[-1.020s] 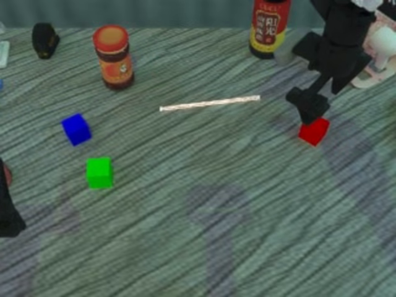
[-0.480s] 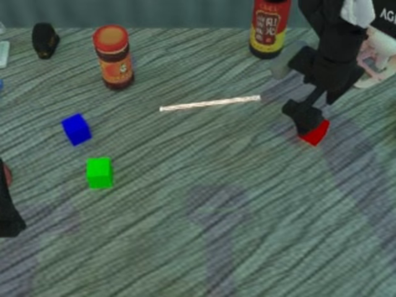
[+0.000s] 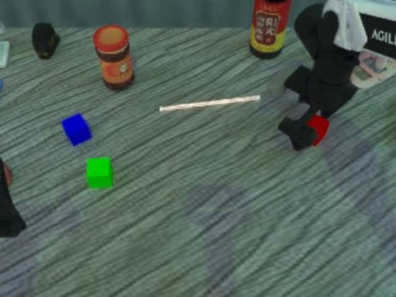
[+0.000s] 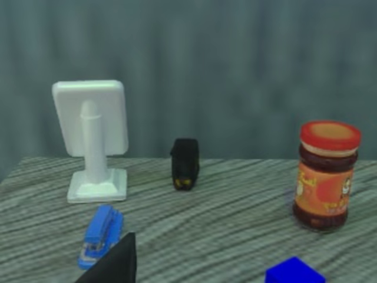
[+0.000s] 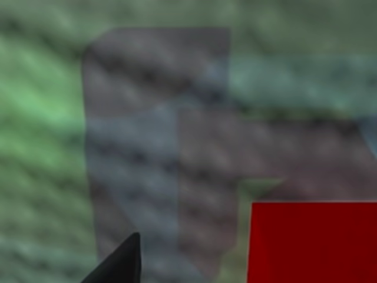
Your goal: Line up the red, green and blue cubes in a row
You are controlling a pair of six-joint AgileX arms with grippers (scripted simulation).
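Streaked grey-green table (image 3: 204, 204), grey backdrop

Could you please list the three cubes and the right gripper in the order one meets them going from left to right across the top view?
Blue cube → green cube → right gripper → red cube, which sits right against the gripper at the table's right side.

Right arm (image 3: 334, 59): matte black links, white wrist cover, white lettering on black. Left arm (image 3: 7, 210): matte black.
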